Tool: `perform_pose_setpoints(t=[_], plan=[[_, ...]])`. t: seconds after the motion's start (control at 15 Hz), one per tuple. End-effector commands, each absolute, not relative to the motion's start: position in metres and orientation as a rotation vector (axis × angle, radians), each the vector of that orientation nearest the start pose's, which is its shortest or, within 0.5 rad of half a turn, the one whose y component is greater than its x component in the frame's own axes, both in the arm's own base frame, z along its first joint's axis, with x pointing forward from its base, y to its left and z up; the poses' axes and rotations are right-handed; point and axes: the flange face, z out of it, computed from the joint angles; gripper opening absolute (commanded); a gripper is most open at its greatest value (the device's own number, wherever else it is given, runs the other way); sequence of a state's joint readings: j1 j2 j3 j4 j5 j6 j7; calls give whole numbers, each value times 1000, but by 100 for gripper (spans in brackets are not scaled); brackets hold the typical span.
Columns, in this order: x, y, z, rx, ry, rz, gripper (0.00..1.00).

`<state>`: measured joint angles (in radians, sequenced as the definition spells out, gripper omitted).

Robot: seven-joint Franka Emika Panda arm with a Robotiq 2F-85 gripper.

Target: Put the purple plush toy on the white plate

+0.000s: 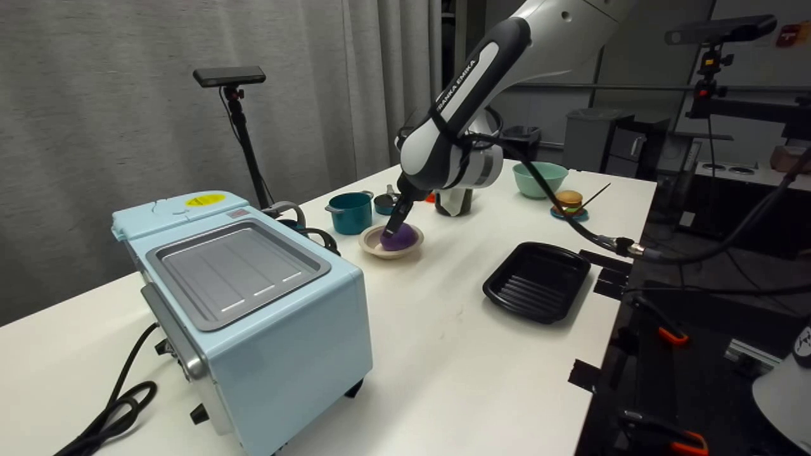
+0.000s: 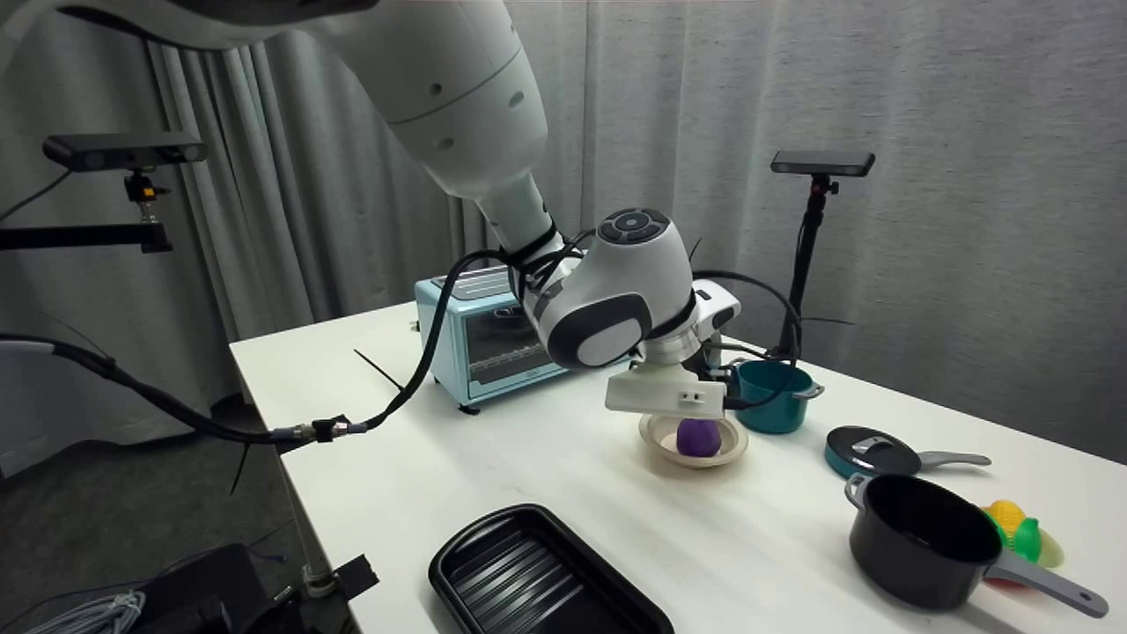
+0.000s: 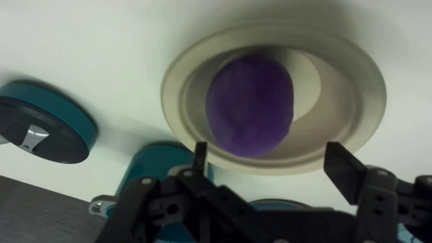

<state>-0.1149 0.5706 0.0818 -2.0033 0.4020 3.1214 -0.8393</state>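
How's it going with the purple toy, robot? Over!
Gripper open. Purple plush toy in white plate. Teal pot close by, could get bumped.

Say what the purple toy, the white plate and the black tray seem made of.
Purple toy: dull, perhaps foam or fabric; no fibers or seams show.
White plate: matte, probably plastic or ceramic; its rim shows only soft shading.
Black tray: satin, perhaps coated metal; highlights line its ridges.

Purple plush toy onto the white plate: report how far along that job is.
Done, by the look of it: the purple plush toy sits inside the rim of the white plate. In hand: nothing; the gripper stands open, jaws wide apart, not closed on the toy. Left: probably only withdrawing the gripper, which hangs low over the plate.
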Motion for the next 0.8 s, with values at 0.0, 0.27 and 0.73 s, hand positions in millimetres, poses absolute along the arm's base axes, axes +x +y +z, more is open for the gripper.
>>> perform_pose_setpoints(t=[0.0, 0.27, 0.73], plan=[[635, -41, 257, -3015, -583, -895, 100], [626, -21, 295, -2992, -612, -948, 100], [617, -9, 327, -2979, -660, -1047, 100]])
